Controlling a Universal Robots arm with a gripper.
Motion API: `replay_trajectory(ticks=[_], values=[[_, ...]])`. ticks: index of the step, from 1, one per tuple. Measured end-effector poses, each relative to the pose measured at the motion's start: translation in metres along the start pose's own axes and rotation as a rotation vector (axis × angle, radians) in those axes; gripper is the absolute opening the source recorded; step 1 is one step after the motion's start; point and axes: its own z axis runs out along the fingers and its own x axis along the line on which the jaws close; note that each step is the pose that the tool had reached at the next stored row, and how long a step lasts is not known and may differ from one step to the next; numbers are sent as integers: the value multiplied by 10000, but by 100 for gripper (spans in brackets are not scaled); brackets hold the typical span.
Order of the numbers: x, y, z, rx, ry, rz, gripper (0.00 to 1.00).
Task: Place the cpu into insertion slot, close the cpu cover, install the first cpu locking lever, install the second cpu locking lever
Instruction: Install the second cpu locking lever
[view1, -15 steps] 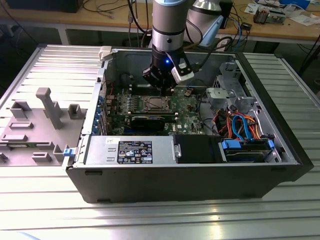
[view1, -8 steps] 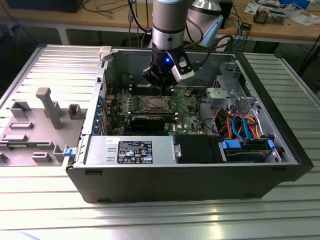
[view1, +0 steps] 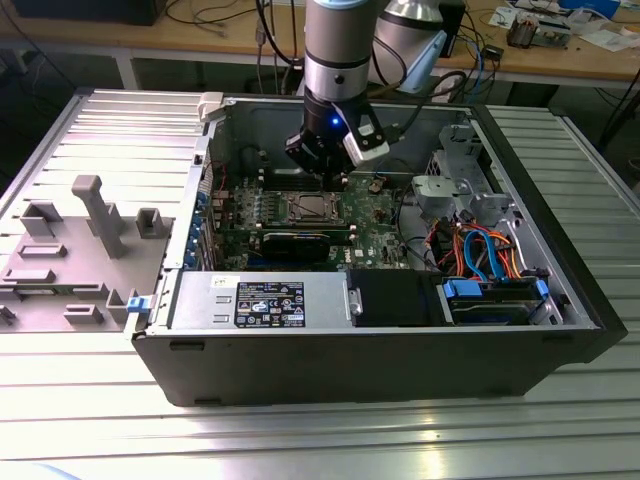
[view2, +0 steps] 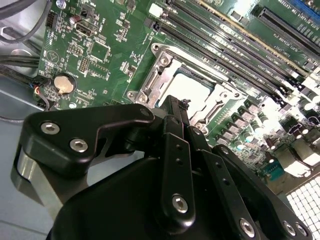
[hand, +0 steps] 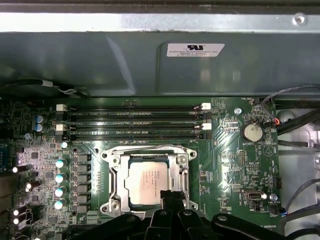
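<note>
The cpu (hand: 148, 181) lies flat in the insertion slot (view1: 305, 208) on the green board, its dull silver top showing through a square window. The cpu cover (hand: 116, 181) lies down over it, with its silver frame around the chip's edges. In the second wrist view the cpu (view2: 189, 86) and the cpu cover (view2: 156, 80) sit just beyond my fingers. My gripper (hand: 170, 197) hangs low over the socket's edge, its black tips together with nothing seen between them. Seen from the exterior, the gripper (view1: 322, 176) is inside the open case, just behind the socket.
Long black memory slots (hand: 132, 120) run beside the socket, with a coin battery (hand: 251, 131) and a row of capacitors (hand: 60, 177) nearby. The case wall (hand: 150, 60) rises close behind. A power supply (view1: 260, 300), drive bay (view1: 490, 295) and coloured cables (view1: 470, 245) fill the case front.
</note>
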Motion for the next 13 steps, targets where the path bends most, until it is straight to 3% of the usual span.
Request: replay_trajectory(ticks=[4,5,9,13], values=[[-1,-45,-7,-440,5,13,11],[-1,-56,-9,-507,6,15,11],[-2,-160,-15,-523,7,16,11],[-2,-164,-16,-522,7,16,11]])
